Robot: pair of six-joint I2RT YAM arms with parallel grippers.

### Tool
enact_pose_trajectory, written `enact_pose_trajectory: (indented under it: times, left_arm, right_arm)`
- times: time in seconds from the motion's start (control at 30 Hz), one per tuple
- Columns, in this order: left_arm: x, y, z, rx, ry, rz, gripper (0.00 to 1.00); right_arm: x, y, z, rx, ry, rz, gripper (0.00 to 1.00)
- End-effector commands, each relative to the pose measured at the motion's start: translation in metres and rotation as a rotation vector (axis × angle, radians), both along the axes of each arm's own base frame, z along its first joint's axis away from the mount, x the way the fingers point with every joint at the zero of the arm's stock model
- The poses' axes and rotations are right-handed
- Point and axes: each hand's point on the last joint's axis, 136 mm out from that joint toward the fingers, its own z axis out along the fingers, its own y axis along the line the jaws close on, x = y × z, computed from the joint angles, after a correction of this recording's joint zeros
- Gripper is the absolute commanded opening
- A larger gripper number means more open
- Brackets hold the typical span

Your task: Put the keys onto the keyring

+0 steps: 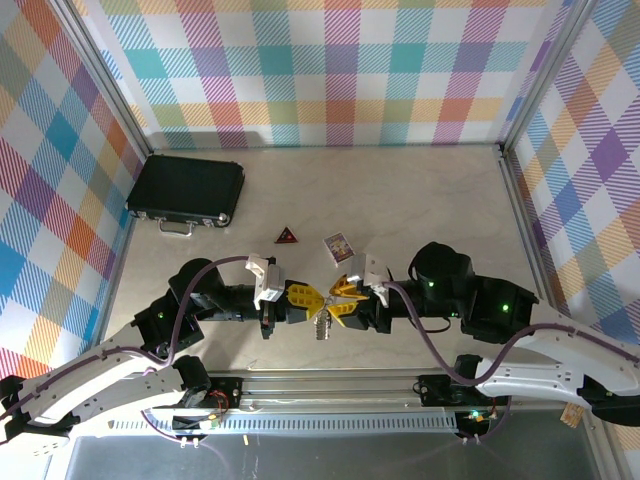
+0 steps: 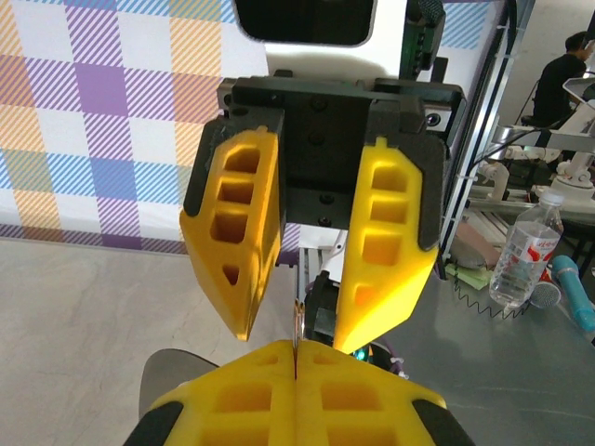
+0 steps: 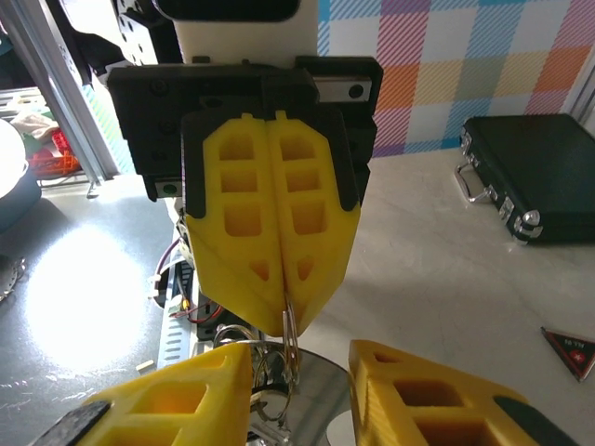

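Left gripper [image 3: 284, 321] was clamped shut on the silvery keyring [image 3: 291, 339], holding its wire loop hanging above the table [image 1: 400, 200], probably to steady it for threading. Right gripper [image 2: 296, 336] faced it tip to tip, jaws partly open with the loop between them; whether it held a key was unclear. Black case [image 1: 186, 190] lay well apart.

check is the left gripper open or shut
Shut: the left gripper has its fingers pressed together, pinching the keyring wire.
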Motion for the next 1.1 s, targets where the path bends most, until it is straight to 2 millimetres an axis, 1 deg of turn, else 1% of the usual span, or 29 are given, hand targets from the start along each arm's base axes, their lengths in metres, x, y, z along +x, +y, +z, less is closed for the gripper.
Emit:
enact_pose_trajectory:
  times: [0.0, 0.2, 0.33, 0.37, 0.47, 0.53, 0.6, 0.63, 0.8, 0.83, 0.97, 1.07]
  left_arm:
    - [-0.009, 0.006, 0.022, -0.063, -0.044, -0.025, 0.00]
    - [-0.007, 0.005, 0.020, -0.047, -0.043, -0.016, 0.00]
    - [0.002, 0.005, 0.002, 0.043, -0.049, 0.034, 0.00]
    - [0.004, 0.005, -0.002, 0.070, -0.050, 0.044, 0.04]
    - [0.009, 0.006, -0.011, 0.128, -0.046, 0.068, 0.21]
    - [0.010, 0.006, -0.014, 0.151, -0.042, 0.076, 0.27]
    - [0.010, 0.006, -0.018, 0.182, -0.037, 0.072, 0.28]
    - [0.010, 0.006, -0.024, 0.213, -0.024, 0.068, 0.28]
    - [0.009, 0.003, -0.031, 0.259, -0.001, 0.049, 0.29]
    - [0.009, 0.002, -0.031, 0.261, 0.001, 0.044, 0.28]
    - [0.009, -0.002, -0.032, 0.270, 0.007, 0.026, 0.19]
    - [0.010, -0.005, -0.034, 0.273, 0.010, 0.023, 0.18]
  right_arm:
    - [0.000, 0.004, 0.004, 0.025, 0.005, 0.000, 0.26]
    - [0.002, 0.002, 0.002, 0.006, -0.008, -0.013, 0.01]
    - [0.004, -0.003, -0.004, -0.060, -0.054, -0.012, 0.00]
    - [0.006, -0.004, -0.006, -0.084, -0.059, -0.015, 0.00]
    - [0.007, -0.006, -0.014, -0.175, -0.075, -0.006, 0.00]
    - [0.007, -0.006, -0.020, -0.238, -0.074, 0.008, 0.00]
    - [0.008, -0.006, -0.023, -0.276, -0.072, 0.014, 0.00]
    - [0.009, -0.005, -0.024, -0.288, -0.072, 0.012, 0.00]
    - [0.007, -0.001, -0.030, -0.317, -0.049, 0.034, 0.00]
    - [0.006, 0.000, -0.032, -0.321, -0.045, 0.040, 0.00]
    - [0.002, 0.001, -0.035, -0.333, -0.026, 0.063, 0.00]
    - [0.001, 0.002, -0.034, -0.325, -0.022, 0.068, 0.00]
